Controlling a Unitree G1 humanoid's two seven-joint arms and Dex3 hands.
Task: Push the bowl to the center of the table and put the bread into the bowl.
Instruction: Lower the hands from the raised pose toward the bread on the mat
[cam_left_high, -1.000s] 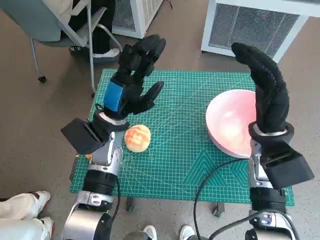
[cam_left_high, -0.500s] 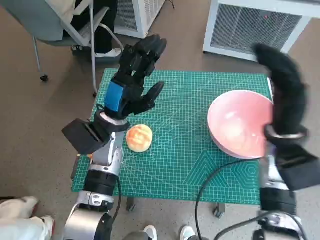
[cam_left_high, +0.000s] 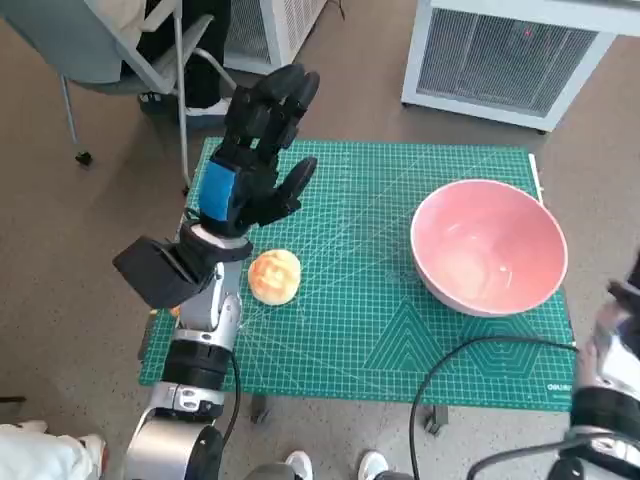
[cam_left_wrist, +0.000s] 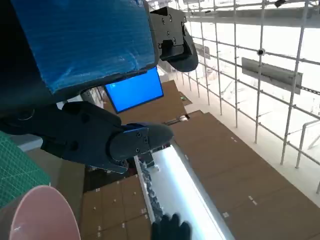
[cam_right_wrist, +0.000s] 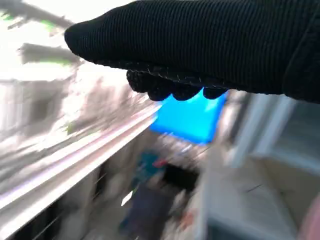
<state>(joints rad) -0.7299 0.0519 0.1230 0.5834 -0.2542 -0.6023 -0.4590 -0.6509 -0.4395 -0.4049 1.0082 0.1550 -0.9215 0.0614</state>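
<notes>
The pink bowl (cam_left_high: 490, 245) stands on the right part of the green cutting mat (cam_left_high: 360, 330), close to its right edge; its rim (cam_left_wrist: 40, 215) also shows in the left wrist view. A round golden bread roll (cam_left_high: 275, 276) lies on the mat's left part. My left hand (cam_left_high: 250, 165) hovers above the mat just behind the bread, fingers spread and holding nothing; its blue-taped back (cam_left_wrist: 80, 60) shows at the upper left of the left wrist view. My right hand (cam_right_wrist: 200, 45) is outside the head view, where only its forearm (cam_left_high: 610, 370) shows at the right edge. The glove lies stretched out with nothing in it.
The mat's middle between bread and bowl is bare. A black cable (cam_left_high: 450, 365) loops over the mat's front right. A chair (cam_left_high: 130, 50) with a seated person stands behind the table's left corner. White cabinets (cam_left_high: 500, 50) stand behind.
My right hand has swung from over the bowl out to the right and left the head view. The bowl, the bread and my left hand have hardly moved.
</notes>
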